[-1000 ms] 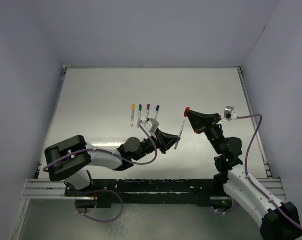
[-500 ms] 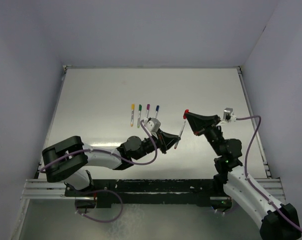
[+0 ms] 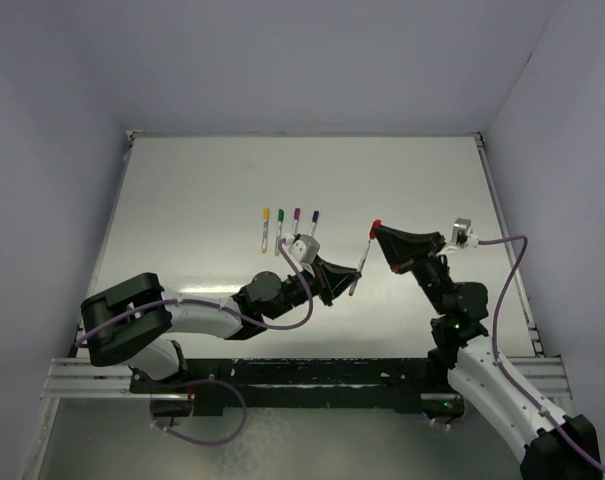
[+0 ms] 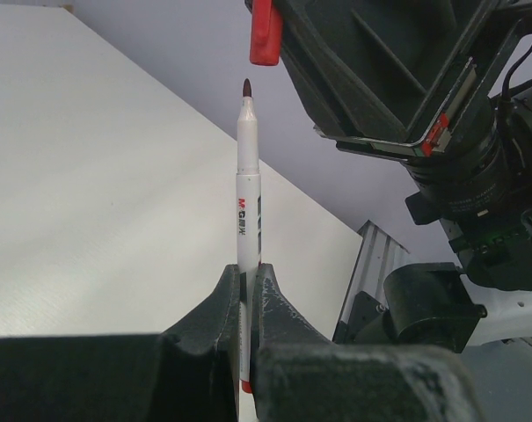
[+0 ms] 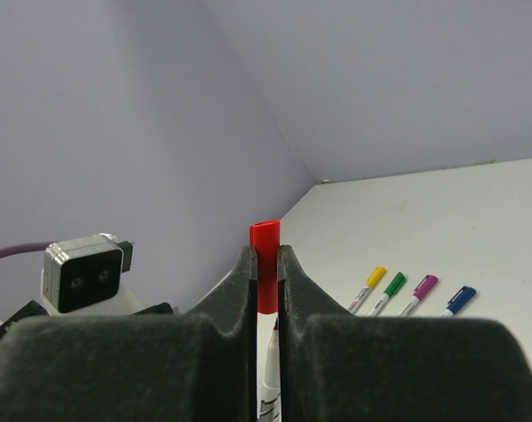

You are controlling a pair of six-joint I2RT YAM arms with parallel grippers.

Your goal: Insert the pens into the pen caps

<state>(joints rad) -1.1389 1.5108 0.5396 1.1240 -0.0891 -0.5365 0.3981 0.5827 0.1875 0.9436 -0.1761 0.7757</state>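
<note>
My left gripper (image 3: 344, 281) is shut on a white pen (image 3: 360, 268) low on its barrel (image 4: 248, 202), with the dark red tip pointing up. The gripper's fingertips (image 4: 250, 278) pinch the barrel from both sides. My right gripper (image 3: 380, 229) is shut on the red pen cap (image 3: 377, 223), which sticks out past its fingertips (image 5: 266, 260). In the left wrist view the cap (image 4: 266, 33) hangs just above and slightly right of the pen tip, a small gap apart. In the right wrist view the pen tip (image 5: 271, 365) shows below the cap (image 5: 266, 233), between the fingers.
Several pens lie in a row on the white table (image 3: 202, 200) behind the left gripper, each with its cap on: yellow (image 3: 266, 227), green (image 3: 280, 228), magenta (image 3: 295, 226) and blue (image 3: 313, 226). Lilac walls close in the table on three sides.
The right gripper has barely moved with the red cap. The left gripper and its pen have barely moved.
</note>
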